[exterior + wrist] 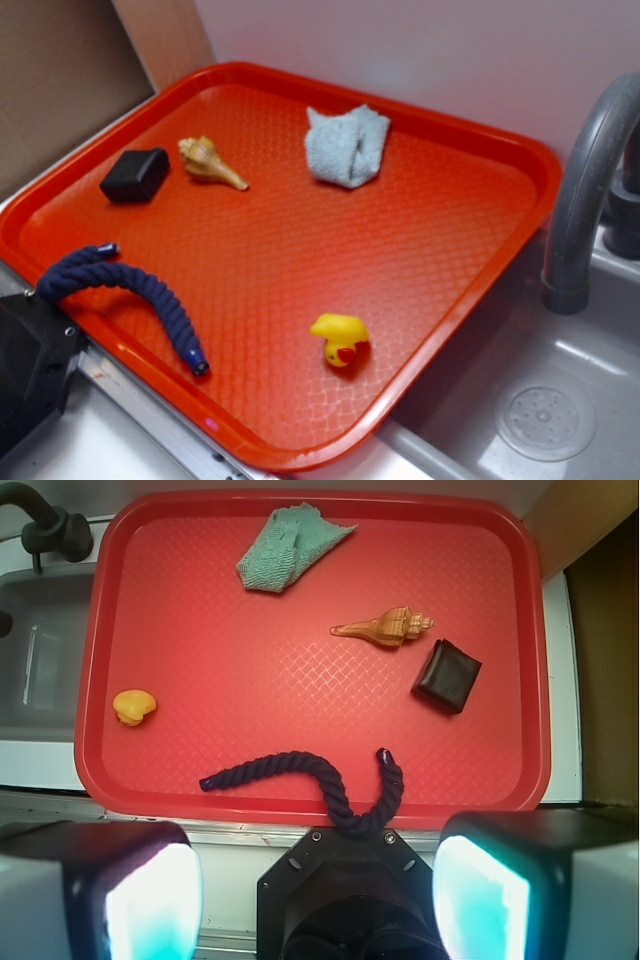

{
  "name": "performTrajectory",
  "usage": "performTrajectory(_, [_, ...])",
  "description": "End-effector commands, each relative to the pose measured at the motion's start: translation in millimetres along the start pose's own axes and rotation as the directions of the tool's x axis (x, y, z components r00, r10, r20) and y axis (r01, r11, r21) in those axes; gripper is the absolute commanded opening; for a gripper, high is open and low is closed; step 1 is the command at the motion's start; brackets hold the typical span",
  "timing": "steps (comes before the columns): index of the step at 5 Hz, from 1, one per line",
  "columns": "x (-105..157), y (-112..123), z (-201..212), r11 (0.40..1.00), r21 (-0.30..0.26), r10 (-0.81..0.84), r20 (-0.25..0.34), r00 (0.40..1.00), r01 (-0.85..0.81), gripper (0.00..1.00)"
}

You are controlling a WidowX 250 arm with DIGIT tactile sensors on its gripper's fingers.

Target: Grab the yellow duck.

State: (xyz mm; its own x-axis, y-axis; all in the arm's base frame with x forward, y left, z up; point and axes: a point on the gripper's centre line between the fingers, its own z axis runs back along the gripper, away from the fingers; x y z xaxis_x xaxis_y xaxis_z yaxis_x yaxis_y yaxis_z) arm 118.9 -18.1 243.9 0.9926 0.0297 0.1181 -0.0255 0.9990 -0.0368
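From the wrist view I see the yellow duck (133, 706) near the red tray's (300, 680) left edge, then the blue rope (320, 780), the towel (285, 545), seashell (385, 630) and black block (447, 676). My gripper (318, 895) hangs with fingers spread wide, holding nothing, well apart from the duck.

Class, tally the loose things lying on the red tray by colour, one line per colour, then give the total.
Yellow: 1, the yellow duck
Tan: 1, the seashell
Black: 1, the block
Dark blue: 1, the rope
Light blue: 1, the cloth
Total: 5
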Motion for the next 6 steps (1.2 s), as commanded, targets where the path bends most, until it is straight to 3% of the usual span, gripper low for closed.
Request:
performTrajectory(1, [0.0,0.0,0.0,1.000,0.000,0.000,0.000,1.000,0.000,1.00])
performTrajectory(2, [24.7,-17.0,-20.4,0.975,-0.011,-0.222,0.088,0.971,0.224,1.00])
performTrajectory(3, [44.1,-50.9,-37.8,0.888,-0.010,-0.449,0.193,0.872,0.460,1.00])
performTrajectory(4, [57.9,-95.6,-73.0,0.747,-0.031,-0.642,0.224,0.733,0.664,1.00])
performTrajectory(5, [50.6,-125.0,-98.6,0.560,-0.083,-0.806,0.174,0.565,0.824,1.00])
performTrajectory(6, [43.5,-134.6,-130.2,0.454,-0.182,-0.863,0.156,0.481,0.872,1.00])
